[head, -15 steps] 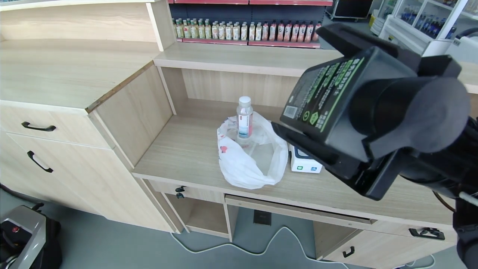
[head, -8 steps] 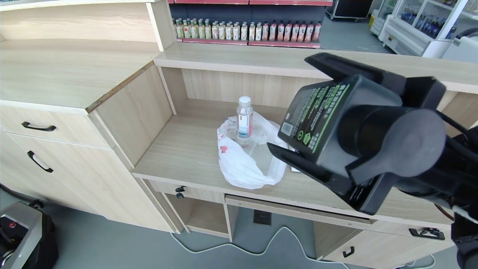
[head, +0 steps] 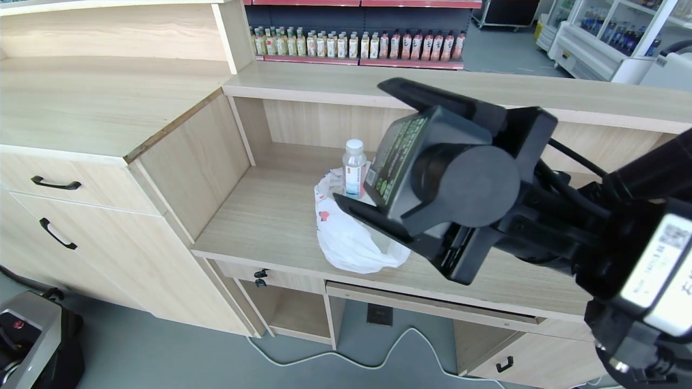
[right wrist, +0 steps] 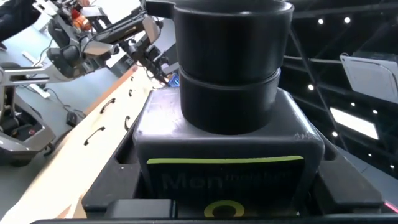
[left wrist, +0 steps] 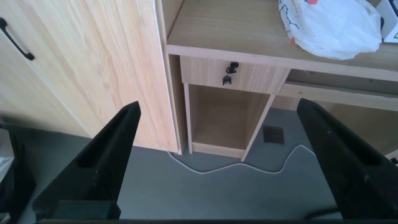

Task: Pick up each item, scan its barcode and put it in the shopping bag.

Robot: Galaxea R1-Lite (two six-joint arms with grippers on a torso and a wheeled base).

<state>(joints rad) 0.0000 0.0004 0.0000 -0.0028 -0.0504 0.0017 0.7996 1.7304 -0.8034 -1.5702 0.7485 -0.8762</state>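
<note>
My right gripper [head: 378, 148] is shut on a black container [head: 432, 167] with green print and a wide round lid. It hangs in the air over the right part of the white shopping bag [head: 351, 237], which lies open on the low desk [head: 259, 216]. In the right wrist view the container [right wrist: 230, 124] sits between the two fingers of the gripper [right wrist: 230, 186]. A clear water bottle [head: 354, 167] with a white cap stands upright at the bag's far side. My left gripper [left wrist: 217, 155] is open and empty, low over the floor in front of the desk; the bag [left wrist: 329, 28] lies beyond it.
A higher counter [head: 335, 81] runs behind the desk, with a side wall on the left. Shop shelves of bottles [head: 357, 46] stand far behind. Under the desk are an open cubby [left wrist: 224, 118], a locked drawer and a white cable [head: 378, 356] on the floor.
My right arm has carried the black container leftward and farther from the head camera, to above the bag. It now covers the white box that stood right of the bag.
</note>
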